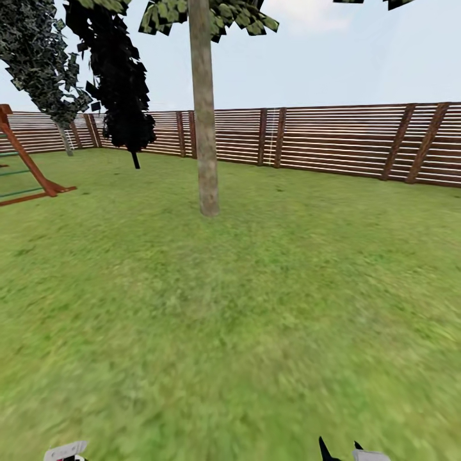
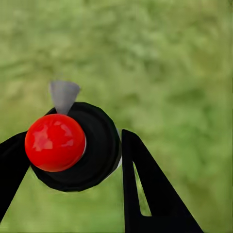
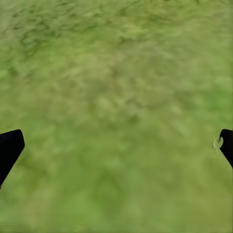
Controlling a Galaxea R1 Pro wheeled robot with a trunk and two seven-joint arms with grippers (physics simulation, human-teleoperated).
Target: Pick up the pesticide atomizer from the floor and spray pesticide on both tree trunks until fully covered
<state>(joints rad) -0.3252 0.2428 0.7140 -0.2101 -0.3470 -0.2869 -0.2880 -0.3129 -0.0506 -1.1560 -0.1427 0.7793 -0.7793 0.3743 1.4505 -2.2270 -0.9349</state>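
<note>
The atomizer [image 2: 73,145], seen from above in the left wrist view, is a round black body with a glossy red cap and a pale grey nozzle pointing away; it sits between the black fingers [image 2: 150,189] of the left gripper [image 2: 68,179], held above the blurry grass [image 2: 170,58]. In the head view one tree trunk [image 1: 205,128] stands upright on the lawn [image 1: 256,307], pale, mottled, bare, in front of the fence [image 1: 333,141].

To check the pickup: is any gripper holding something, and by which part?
The left gripper holds the pesticide atomizer by its round black body, under the red top. The right gripper is open over grass.
</note>
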